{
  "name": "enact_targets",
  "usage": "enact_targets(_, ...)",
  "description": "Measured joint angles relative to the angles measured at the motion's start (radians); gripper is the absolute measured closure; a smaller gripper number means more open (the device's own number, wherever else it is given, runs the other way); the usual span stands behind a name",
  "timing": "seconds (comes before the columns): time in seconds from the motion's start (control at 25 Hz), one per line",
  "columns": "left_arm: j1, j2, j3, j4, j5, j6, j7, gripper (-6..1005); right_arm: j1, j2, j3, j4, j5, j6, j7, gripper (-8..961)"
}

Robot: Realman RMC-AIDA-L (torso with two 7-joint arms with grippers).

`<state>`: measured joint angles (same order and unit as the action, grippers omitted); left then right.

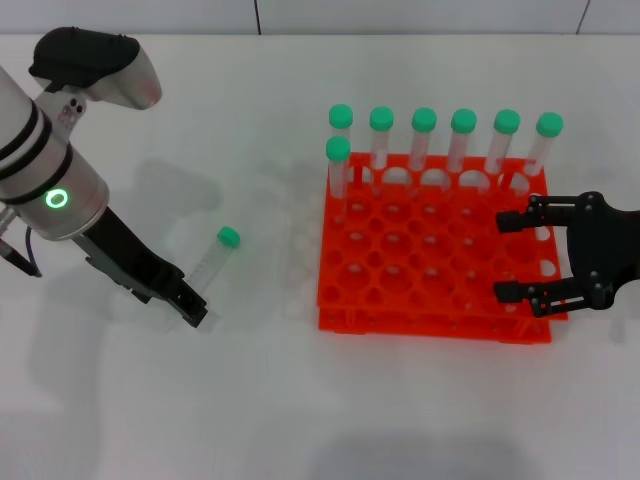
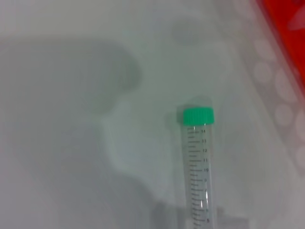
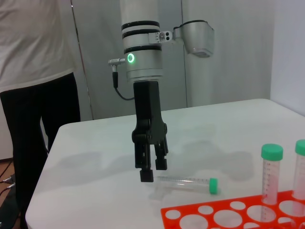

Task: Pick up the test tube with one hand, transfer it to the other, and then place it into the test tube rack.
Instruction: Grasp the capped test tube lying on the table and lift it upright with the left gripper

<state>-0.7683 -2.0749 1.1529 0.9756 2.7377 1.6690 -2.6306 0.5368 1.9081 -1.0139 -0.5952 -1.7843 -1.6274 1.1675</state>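
The test tube lies on the white table left of the rack, its green cap pointing away from me. It also shows in the left wrist view and the right wrist view. My left gripper, on the arm with the green ring light, hangs low at the tube's bottom end with its fingers wide apart, holding nothing; it also shows in the right wrist view. The orange-red test tube rack holds several green-capped tubes along its far side. My right gripper is open and empty over the rack's right part.
A corner of the rack shows in the left wrist view. A person stands beyond the table's left edge in the right wrist view. Capped tubes stand in the rack near the right wrist camera.
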Motion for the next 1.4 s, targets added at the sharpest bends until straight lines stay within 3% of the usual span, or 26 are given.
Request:
enact_targets(0.24,-0.003,-0.002,0.023,-0.010,-0.004,-0.022,-0.011,269,0.000,0.000,0.000,0.000,0.000,0.000,-0.005,133)
enact_targets(0.48,-0.007,-0.002,0.025,-0.036,0.000,-0.045,-0.022,488,-0.001,0.000,0.000,0.000,0.000,0.000,-0.007,134)
enact_targets(0.68,-0.016,-0.002,0.025,-0.064,0.004,-0.066,-0.030,571,-0.003,0.002,0.000,0.000,0.000,0.000,-0.008,134)
enact_targets(1.24,-0.028,-0.002,0.098,-0.074,0.007,-0.102,-0.065,645,-0.009,0.005,0.002,0.000,0.005,0.009,-0.020,135)
enact_targets(1.4,-0.030,-0.002,0.099,-0.056,0.002,-0.105,-0.068,775,-0.014,0.005,0.002,0.000,0.008,0.010,-0.026,135)
